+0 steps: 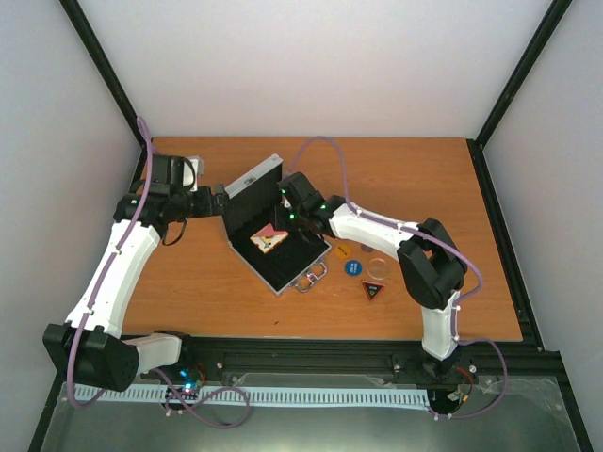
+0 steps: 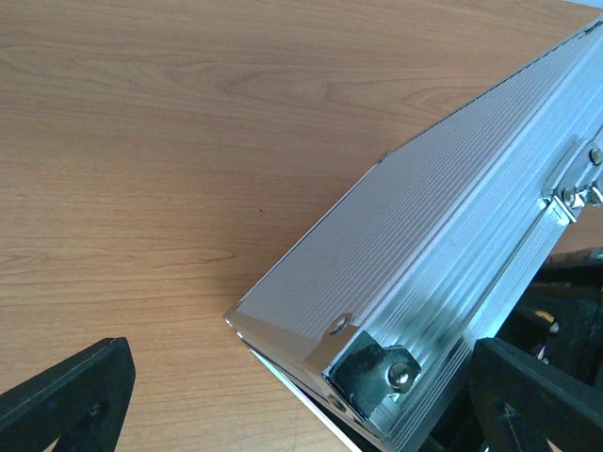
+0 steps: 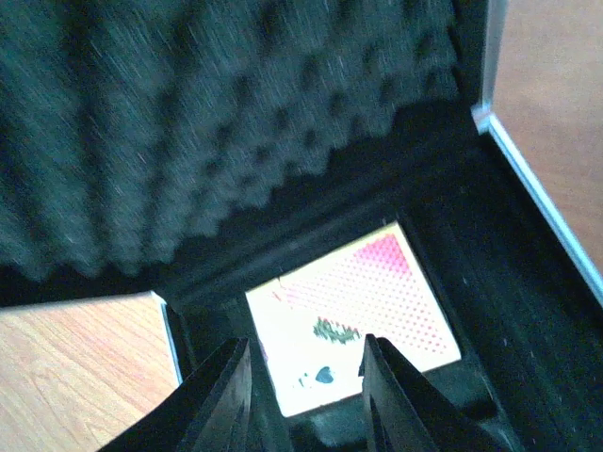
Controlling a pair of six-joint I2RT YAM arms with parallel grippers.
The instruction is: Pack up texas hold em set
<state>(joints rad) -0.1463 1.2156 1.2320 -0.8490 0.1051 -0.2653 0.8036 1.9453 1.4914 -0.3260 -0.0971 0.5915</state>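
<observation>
The silver case (image 2: 443,245) runs off the right and bottom edges of the left wrist view. Jaws of the right gripper (image 3: 303,344) cover the lower edge of the card deck (image 3: 363,301), whose print is blurred. From above, markings on the blue disc (image 1: 352,267) are unreadably small.

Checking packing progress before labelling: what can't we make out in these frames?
- Floor of the silver aluminium case: top view, partly hidden by the right gripper.
- Red-backed card deck: right wrist view, washed out; near edge behind the fingers.
- Left gripper: left wrist view, the case edge hides whether it touches.
- Blue round disc: top view, print too small.
</observation>
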